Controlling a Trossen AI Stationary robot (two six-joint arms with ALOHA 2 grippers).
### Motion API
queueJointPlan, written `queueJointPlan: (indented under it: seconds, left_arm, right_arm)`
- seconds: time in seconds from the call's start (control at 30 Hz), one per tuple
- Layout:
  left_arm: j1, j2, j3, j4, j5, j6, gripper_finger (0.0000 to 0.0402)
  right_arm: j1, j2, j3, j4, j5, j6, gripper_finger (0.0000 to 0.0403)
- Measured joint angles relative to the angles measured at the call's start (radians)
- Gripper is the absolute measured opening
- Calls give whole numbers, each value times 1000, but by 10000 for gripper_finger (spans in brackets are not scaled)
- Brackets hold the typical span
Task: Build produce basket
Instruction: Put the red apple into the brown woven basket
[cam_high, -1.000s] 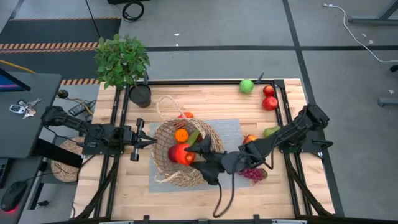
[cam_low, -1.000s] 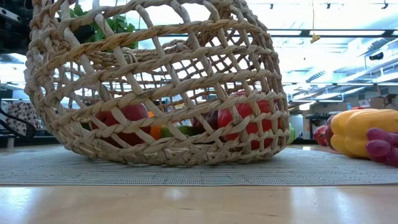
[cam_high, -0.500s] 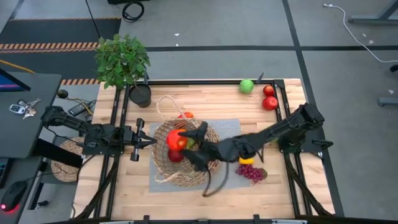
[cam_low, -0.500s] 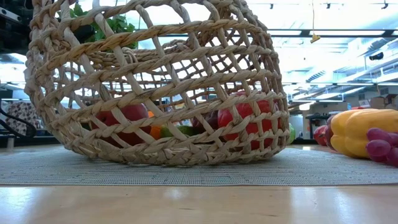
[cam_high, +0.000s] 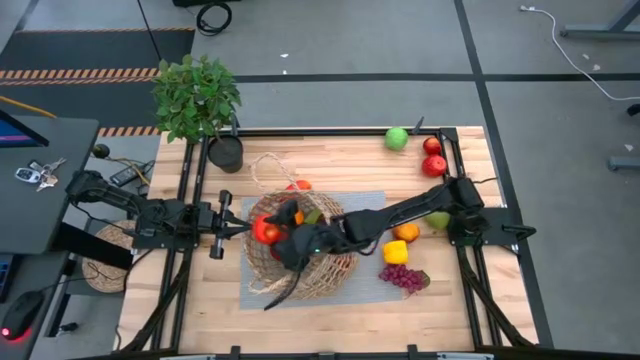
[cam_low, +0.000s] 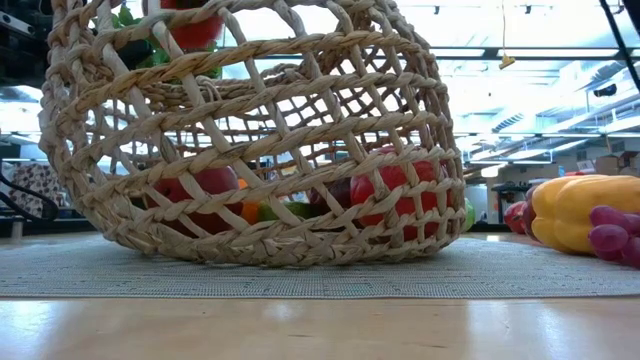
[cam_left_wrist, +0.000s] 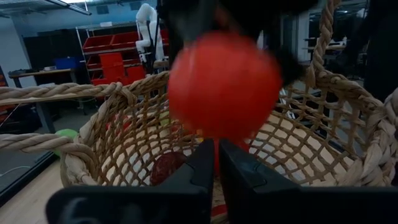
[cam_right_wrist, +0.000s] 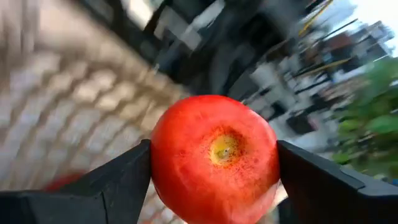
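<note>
Right wrist view fills with a red apple (cam_right_wrist: 214, 155) clamped between the two dark fingers (cam_right_wrist: 99, 186) of the right hand (cam_right_wrist: 214, 165), jaws spread wide around the fruit. From above, we see that right hand (cam_high: 268, 234) reaching across the bench (cam_high: 330, 160) and holding the apple (cam_high: 265, 233) over the left part of the basket (cam_high: 330, 275), a large tan wicker basket sitting on a grey mat (cam_high: 372, 205).

The left hand (cam_high: 222, 226) waits just beside the basket's left rim; in its own wrist view its fingers (cam_left_wrist: 202, 171) stand nearly together, holding nothing.

We judge this to be the placing step: the apple is carried above the opening but not yet released. The next move calls for lowering it past the rim and spreading the fingers, clear of the looped handle (cam_high: 268, 170).

The high view shows what remains outside: a yellow piece (cam_high: 396, 251) and purple grapes (cam_high: 407, 279) on the mat's right edge, an orange (cam_high: 406, 232), a pear (cam_high: 438, 219), a green apple (cam_high: 397, 138) and two red apples (cam_high: 433, 165) far off. A potted plant (cam_high: 197, 98) stands at the far left corner.

Only the low view shows the basket's contents through the weave (cam_low: 250, 150), red fruit lying at the bottom, and the held apple (cam_low: 195, 28) up near the rim.
</note>
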Motion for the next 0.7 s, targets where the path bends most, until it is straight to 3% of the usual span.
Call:
queueJointPlan:
  seconds: [0.17,0.4,0.7]
  left_arm:
    - [0,0,0,-1,0,0,31]
    - [0,0,0,-1,0,0,34]
    - [0,0,0,0,0,0,30]
  right_arm:
    - [-9,0,-3,-135,-5,35,330]
    - [-53,-7,-5,-298,-63,209,336]
    - [-82,-4,-5,-350,-161,311,394]
